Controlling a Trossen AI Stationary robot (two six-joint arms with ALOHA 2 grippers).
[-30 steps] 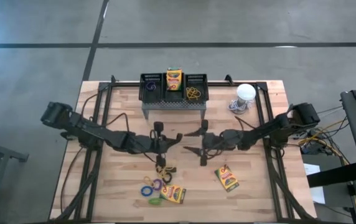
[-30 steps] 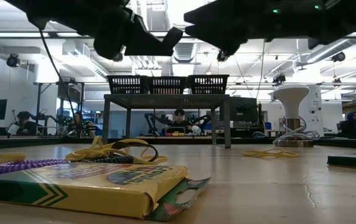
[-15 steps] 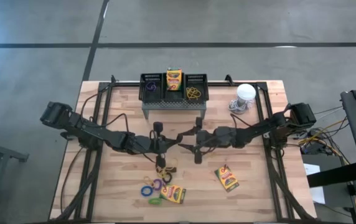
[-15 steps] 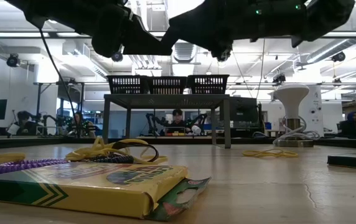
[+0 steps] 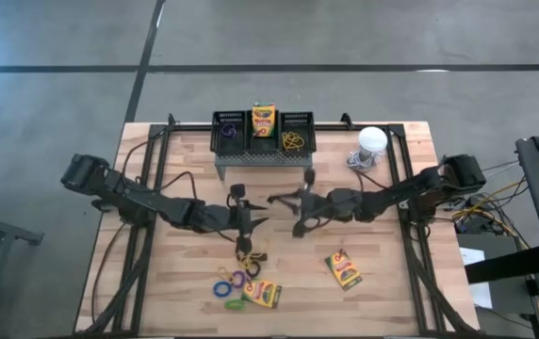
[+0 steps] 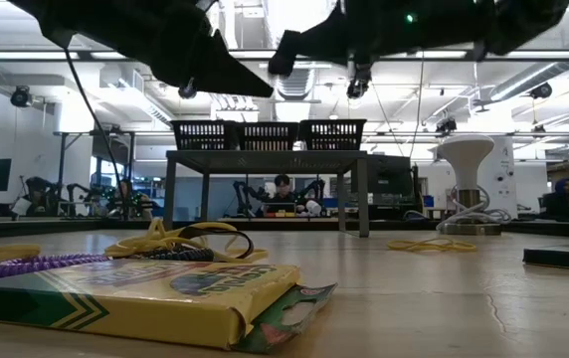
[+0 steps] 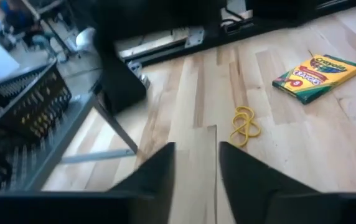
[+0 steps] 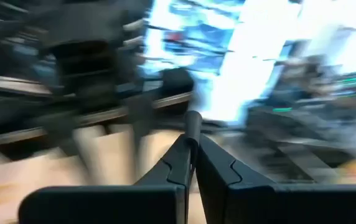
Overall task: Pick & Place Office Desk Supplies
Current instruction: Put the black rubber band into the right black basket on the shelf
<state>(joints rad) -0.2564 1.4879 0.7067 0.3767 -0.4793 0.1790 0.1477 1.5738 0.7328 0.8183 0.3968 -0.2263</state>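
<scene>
My two grippers meet in the air above the table's middle, in front of the grey stand point(image 5: 262, 162) that carries three black mesh bins point(image 5: 264, 130). The right gripper point(image 5: 274, 200) is shut, and a small dark thing point(image 8: 193, 123) stands out between its fingertips. The left gripper point(image 7: 196, 163) is open just beside it, with nothing between its fingers. One crayon box point(image 5: 264, 121) stands in the middle bin. Two more crayon boxes point(image 5: 343, 269) point(image 5: 262, 294) lie flat on the table, next to coloured loops point(image 5: 230, 282) and a yellow and black tangle point(image 5: 248, 256). My right gripper pinches a small dark thing point(image 8: 193, 123) between its two fingertips, with only a short stub showing past them. The picture is blurred, so I cannot tell what it is. The fingers point about level toward the table's left, and the thing is clear of the table.
A white round-topped object point(image 5: 371, 141) with a cord stands at the back right. A yellow loop point(image 7: 245, 127) lies on the bare wood under the grippers. The left bin holds a purple loop point(image 5: 228, 132) and the right bin holds yellow loops point(image 5: 293, 141). People sit in the room beyond.
My right gripper has gone toward the table's left until it met the left gripper's tips, rolled a little, risen slightly and shut from wide open. My left gripper has stayed in place and opened partway. Nothing on the table has moved.
</scene>
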